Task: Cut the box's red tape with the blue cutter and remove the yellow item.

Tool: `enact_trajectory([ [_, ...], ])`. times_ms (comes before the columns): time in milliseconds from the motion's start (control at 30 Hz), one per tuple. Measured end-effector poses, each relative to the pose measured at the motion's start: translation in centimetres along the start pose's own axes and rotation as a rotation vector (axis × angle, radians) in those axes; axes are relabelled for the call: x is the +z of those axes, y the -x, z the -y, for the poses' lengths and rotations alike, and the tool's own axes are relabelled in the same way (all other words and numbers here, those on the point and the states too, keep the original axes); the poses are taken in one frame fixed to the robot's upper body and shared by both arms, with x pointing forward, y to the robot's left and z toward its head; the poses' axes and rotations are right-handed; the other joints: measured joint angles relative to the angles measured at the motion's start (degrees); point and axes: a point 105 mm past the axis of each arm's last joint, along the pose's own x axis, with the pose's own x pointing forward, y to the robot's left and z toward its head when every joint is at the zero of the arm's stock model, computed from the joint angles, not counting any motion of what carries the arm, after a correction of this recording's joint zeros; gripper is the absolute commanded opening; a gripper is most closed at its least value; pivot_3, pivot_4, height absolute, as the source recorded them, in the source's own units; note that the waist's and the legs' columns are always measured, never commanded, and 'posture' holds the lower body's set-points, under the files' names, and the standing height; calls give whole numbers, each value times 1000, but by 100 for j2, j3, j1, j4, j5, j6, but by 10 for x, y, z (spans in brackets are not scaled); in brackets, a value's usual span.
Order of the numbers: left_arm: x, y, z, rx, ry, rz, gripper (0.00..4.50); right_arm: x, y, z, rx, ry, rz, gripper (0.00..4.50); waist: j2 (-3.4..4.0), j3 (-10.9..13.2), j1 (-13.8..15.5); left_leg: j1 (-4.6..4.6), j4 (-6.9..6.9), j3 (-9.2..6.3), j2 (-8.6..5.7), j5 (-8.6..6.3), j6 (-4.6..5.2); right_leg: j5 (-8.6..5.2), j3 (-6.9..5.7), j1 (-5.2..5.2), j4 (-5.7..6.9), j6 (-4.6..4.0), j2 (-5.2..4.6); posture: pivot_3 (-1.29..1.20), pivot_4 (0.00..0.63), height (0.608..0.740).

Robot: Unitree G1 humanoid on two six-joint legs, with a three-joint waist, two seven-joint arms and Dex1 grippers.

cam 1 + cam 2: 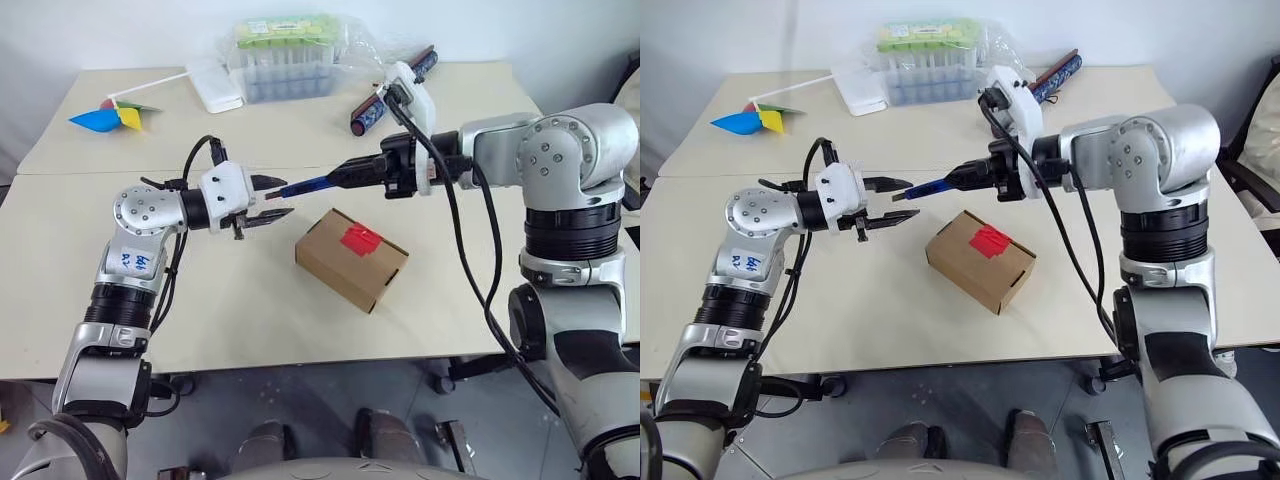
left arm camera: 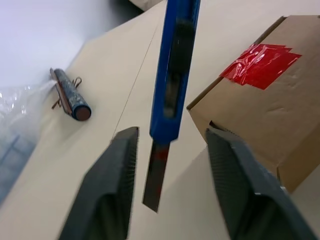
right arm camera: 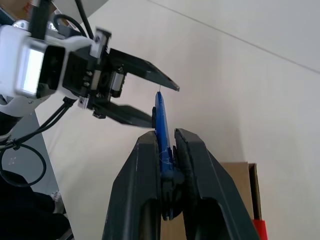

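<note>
Blue cutter [image 1: 938,186] sits clamped in your right gripper [image 1: 965,179], blade tip between the parted left fingers [image 1: 885,184]; red tape [image 1: 989,239] on the box [image 1: 978,259] lies below, nearer your right arm.

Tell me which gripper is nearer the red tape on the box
Right. The right gripper, shut on the blue cutter, hovers just behind the red tape; the open left gripper sits farther off, left of the box.

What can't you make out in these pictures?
- Yellow item: presumably inside the closed box, hidden by its flaps and the red tape.
- Blue cutter: its rear end is covered by the right gripper.
- Pinwheel: too small for detail.
</note>
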Motion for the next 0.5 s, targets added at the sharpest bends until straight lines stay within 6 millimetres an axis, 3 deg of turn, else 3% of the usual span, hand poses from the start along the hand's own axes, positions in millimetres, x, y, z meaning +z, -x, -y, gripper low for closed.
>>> enact_trajectory([
  [167, -8, 23, -13, 43, 130, -24, 4500, 9, 7, 1, -26, 33, 24, 152, 0, 0, -4, 0, -1, -2, 1, 0, 0, 0, -1, 0, 0, 0, 0, 0, 150, 740],
  [333, -24, 65, -34, 153, 217, -89, 4500, 12, 21, 13, -97, 42, 38, 152, 0, 0, -9, 1, -5, -1, 1, 0, 0, 0, -1, -1, -1, 0, 0, 0, 150, 740],
  [500, -28, 63, -23, 97, 313, -66, 4500, 15, 34, 15, -150, 79, 42, 152, 0, 0, 34, -15, 3, -18, -4, 0, 0, 1, -9, -2, -2, 2, -1, 0, 150, 740],
])
